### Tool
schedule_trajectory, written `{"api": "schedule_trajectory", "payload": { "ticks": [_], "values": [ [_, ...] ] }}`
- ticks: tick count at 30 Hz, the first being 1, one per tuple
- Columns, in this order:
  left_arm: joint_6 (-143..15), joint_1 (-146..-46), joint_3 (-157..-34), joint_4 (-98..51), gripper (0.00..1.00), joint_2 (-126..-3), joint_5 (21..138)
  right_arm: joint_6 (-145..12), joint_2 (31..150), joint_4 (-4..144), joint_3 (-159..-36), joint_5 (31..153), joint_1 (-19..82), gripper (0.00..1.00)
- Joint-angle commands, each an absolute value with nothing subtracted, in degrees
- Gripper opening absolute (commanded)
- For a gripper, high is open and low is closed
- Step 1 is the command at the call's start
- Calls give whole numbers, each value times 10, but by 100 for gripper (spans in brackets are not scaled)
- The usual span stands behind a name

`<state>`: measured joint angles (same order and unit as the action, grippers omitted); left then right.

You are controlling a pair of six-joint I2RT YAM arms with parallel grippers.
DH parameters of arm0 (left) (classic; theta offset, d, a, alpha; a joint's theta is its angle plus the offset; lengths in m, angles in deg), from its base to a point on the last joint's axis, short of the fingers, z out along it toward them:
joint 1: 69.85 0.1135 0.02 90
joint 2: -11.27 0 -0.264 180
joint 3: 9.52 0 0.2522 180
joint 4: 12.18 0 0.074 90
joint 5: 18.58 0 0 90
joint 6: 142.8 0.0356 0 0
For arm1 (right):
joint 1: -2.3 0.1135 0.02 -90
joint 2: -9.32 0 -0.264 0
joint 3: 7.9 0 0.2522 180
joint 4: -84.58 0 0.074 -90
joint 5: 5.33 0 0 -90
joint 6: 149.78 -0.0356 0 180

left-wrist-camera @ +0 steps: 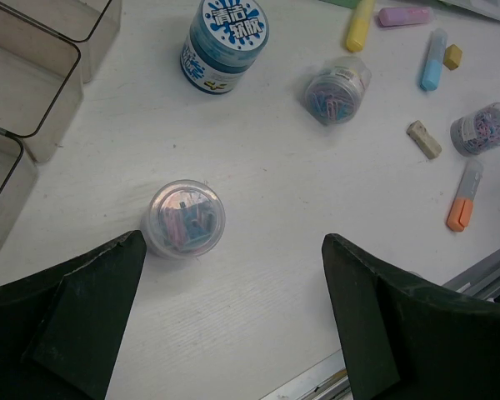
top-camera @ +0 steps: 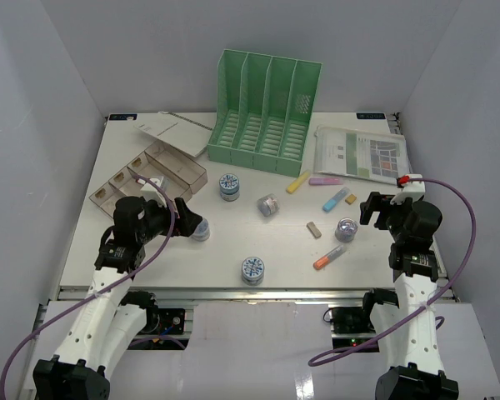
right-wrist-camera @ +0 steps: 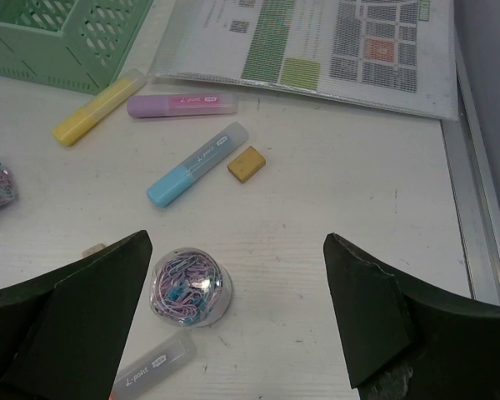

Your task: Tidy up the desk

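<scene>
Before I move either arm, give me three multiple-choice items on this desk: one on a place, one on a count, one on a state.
1. In the top view, where do the printed sheets lie relative to the green rack?
A) right of it
B) left of it
C) inside it

2. How many highlighters lie on the desk?
A) two
B) four
C) six

3. How do the left gripper and right gripper stand?
A) both open
B) both shut
C) left open, right shut

Answers:
1 A: the sheets sit just past the rack's right end.
2 B: one each in yellow, purple, blue and orange.
3 A: each wrist view shows the fingers wide apart, gripping nothing.
</scene>
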<state>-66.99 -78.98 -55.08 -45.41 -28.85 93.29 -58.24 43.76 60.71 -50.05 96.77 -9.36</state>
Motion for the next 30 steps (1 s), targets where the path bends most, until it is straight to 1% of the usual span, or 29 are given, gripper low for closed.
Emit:
{"api": "schedule_trajectory", "payload": {
  "ticks": [1, 3, 5, 6, 8, 10, 15, 19, 21, 23, 28, 30],
  "values": [
    [-668, -790, -562, -455, 98, -294, 941, -591, 427, 633, -517, 968, -97, 90],
    [-672, -790, -560, -452, 98, -298, 943, -568, 426, 626, -515, 999, -97, 90],
    [-677, -790, -559, -450, 98, -310, 941, -511, 426, 611, -515, 1076, -97, 90],
    [-685, -790, -561, -451, 98, -321, 937, -480, 426, 585, -515, 1147, -97, 90],
    [-692, -791, -563, -455, 98, -334, 928, -377, 421, 542, -518, 1212, -97, 90],
    [-697, -791, -565, -458, 98, -345, 923, -341, 410, 513, -518, 1267, -97, 90],
    [-717, -794, -570, -465, 98, -354, 923, -305, 383, 505, -510, 1340, -97, 90],
    [-773, -801, -573, -477, 98, -369, 940, -296, 387, 498, -512, 1369, -97, 90],
    [-807, -828, -575, -497, 96, -390, 898, -297, 386, 498, -513, 1368, -97, 90],
    [-826, -858, -581, -513, 94, -410, 827, -299, 382, 497, -514, 1363, -97, 90],
    [-855, -922, -611, -551, 94, -480, 692, -301, 371, 496, -514, 1364, -97, 90],
    [-860, -933, -622, -558, 94, -504, 653, -301, 369, 494, -515, 1364, -97, 90]
  ]
}}
